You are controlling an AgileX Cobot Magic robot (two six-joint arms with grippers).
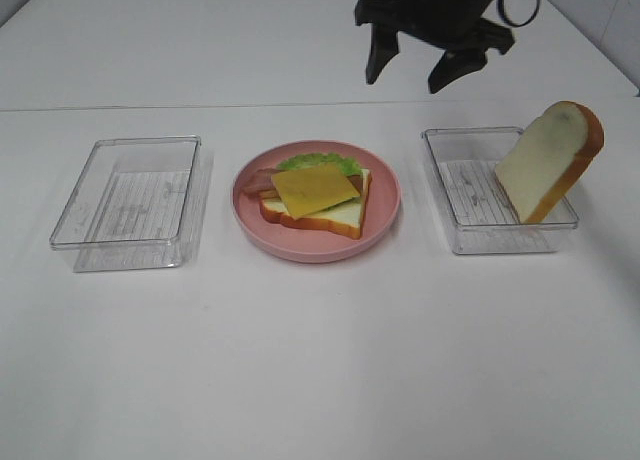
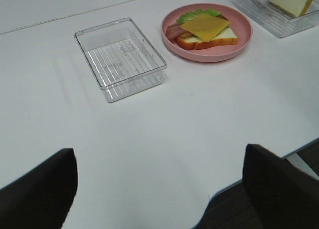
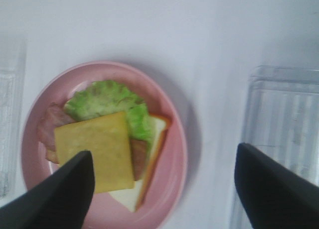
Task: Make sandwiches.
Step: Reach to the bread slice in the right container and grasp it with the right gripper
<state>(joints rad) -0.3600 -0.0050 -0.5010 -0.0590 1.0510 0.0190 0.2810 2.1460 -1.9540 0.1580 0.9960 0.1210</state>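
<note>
Both our grippers are wide open and hold nothing. The last bread slice (image 1: pixel 549 160) leans in its tray (image 1: pixel 470 235). It looks light and squishy, so we think we should pinch its 2 flat sides gently.

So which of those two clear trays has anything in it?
The clear tray on the right of the pink plate: a bread slice leans tilted against its far corner. The tray on the left holds nothing.
</note>
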